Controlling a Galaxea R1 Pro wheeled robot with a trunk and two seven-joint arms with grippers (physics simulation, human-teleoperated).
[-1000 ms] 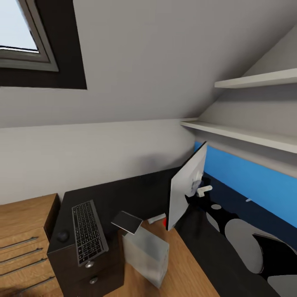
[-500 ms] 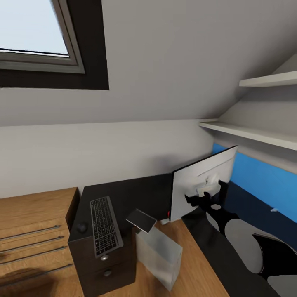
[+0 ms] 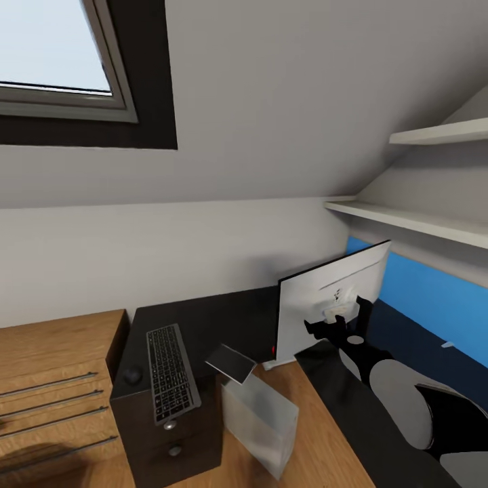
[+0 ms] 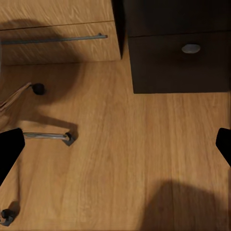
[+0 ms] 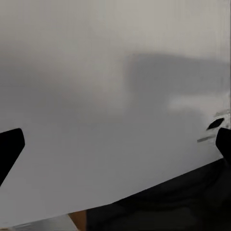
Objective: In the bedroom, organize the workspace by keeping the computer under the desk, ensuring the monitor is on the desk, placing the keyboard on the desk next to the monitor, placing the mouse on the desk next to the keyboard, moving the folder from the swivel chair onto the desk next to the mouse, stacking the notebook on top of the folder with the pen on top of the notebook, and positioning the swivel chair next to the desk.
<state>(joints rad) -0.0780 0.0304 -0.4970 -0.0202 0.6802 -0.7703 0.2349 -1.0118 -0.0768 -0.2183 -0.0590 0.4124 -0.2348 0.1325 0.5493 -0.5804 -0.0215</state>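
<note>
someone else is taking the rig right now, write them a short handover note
Right gripper: open, fingers facing the back of the monitor; the right wrist view looks onto that white back.
Left gripper: open and empty, low over the wooden floor beside the swivel chair base.
The monitor's lower edge is near the desk edge; whether it rests on the desk cannot be told.
Done: keyboard and mouse lie side by side on the desk.
Left: settle the monitor on the desk, move the computer, now on the floor beside the drawer unit, under it, then folder, notebook, pen and chair.
</note>
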